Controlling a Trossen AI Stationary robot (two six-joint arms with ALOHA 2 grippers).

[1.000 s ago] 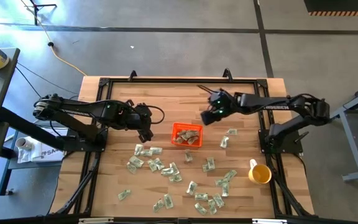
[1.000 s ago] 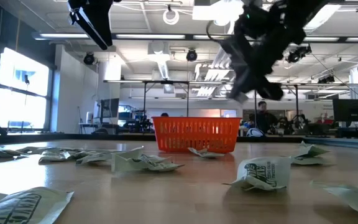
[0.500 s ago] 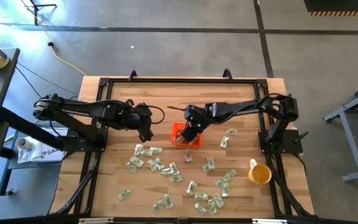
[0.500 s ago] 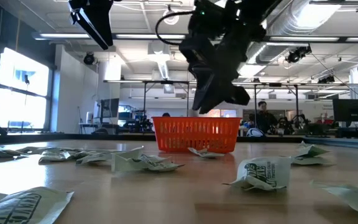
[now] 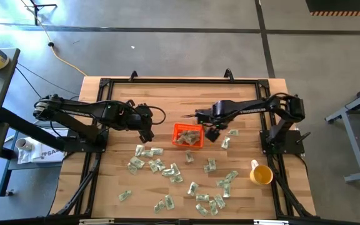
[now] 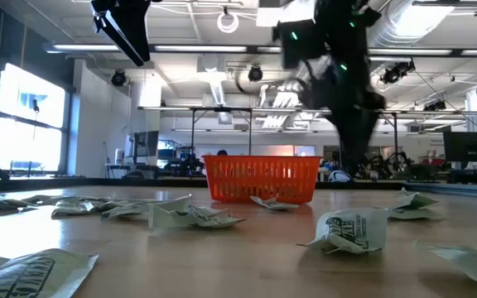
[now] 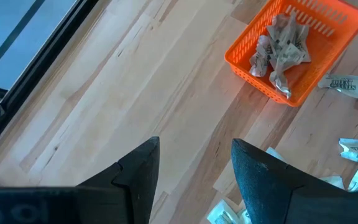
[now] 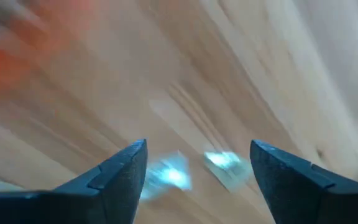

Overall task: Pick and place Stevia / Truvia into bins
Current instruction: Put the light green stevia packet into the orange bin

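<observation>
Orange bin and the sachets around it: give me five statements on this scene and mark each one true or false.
1. The orange bin already holds several sachets. True.
2. The yellow cup sits inside the bin. False: it stands apart, near the table's right edge.
3. The right gripper has its jaws open and empty, beside the bin's right side. True.
4. The left gripper carries a sachet. False: its jaws are apart with nothing between them, left of the bin.
5. All sachets are in the bin. False: many loose sachets lie on the table.
</observation>
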